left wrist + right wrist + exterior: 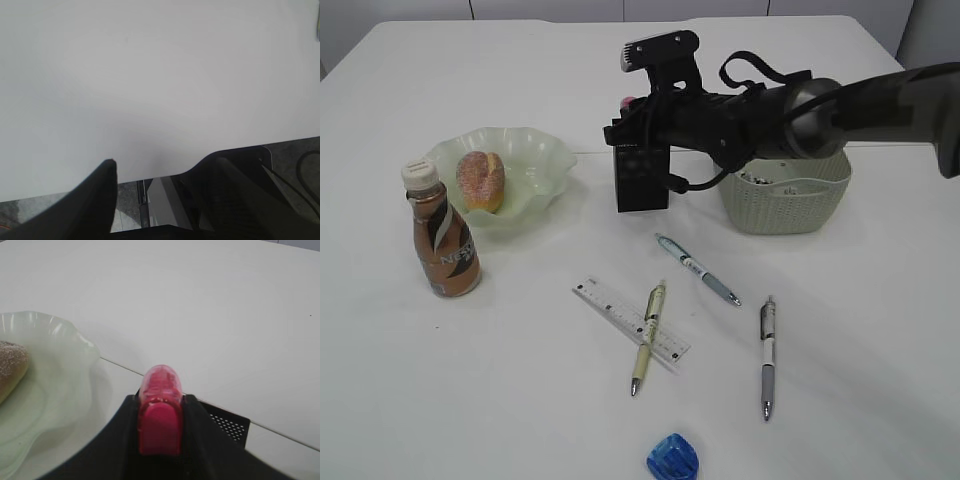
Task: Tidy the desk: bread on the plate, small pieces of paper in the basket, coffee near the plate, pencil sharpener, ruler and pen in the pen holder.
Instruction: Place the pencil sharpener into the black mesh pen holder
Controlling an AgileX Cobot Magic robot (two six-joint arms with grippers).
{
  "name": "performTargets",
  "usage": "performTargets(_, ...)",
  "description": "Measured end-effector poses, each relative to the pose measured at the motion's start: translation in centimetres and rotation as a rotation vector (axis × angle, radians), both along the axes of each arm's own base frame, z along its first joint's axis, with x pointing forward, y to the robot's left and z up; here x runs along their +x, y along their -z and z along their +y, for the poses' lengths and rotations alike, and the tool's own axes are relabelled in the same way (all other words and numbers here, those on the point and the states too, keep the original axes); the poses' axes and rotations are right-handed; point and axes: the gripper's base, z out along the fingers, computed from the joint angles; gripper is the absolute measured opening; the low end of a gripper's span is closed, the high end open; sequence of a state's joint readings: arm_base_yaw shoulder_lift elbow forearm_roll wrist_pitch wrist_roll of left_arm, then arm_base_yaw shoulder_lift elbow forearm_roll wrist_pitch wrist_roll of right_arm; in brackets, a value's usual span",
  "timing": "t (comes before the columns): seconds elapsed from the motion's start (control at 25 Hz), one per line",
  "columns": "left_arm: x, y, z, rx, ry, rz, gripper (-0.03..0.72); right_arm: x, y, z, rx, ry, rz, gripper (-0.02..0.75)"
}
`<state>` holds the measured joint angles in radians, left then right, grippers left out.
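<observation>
Right gripper (159, 440): closed on a red pencil sharpener (160, 412), held directly above the pen holder (641, 180), whose mesh rim shows just behind the jaws.
Left gripper (150, 200): standing partly open, holding nothing; it hangs over bare desk (150, 75) near the edge.
Step in hand: judged to be dropping the red sharpener into the holder.
Risk one: a release slightly off centre could land the sharpener on the rim and send it onto the desk or toward the plate (535, 150).
Risk two: lowering too far could knock the holder over, as it is tall and narrow.
Risk three: one pen (648, 337) lies across the ruler (630, 320); lifting either is likely to drag the other.
Bread (480, 181): one, on the plate.
Coffee (442, 240): one, upright just beside the plate.
Basket (790, 205): one, right of the holder; contents unclear.
Pens: three, all on the desk.
Ruler: one.
Sharpeners: two, the red one and a blue sharpener (672, 458) at the near edge.
</observation>
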<state>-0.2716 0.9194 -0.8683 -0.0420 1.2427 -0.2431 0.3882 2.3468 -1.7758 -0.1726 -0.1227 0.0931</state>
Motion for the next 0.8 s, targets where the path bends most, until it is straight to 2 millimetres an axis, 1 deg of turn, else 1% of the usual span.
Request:
performTargets(0.16,0.0,0.0,0.0,0.0,0.0,0.0,0.433,0.04,0.53,0.02,-0.002,0.0,0.008,0.203)
performTargets(0.8,0.0,0.0,0.0,0.0,0.0,0.0,0.433,0.04,0.53,0.02,-0.002,0.0,0.008,0.204)
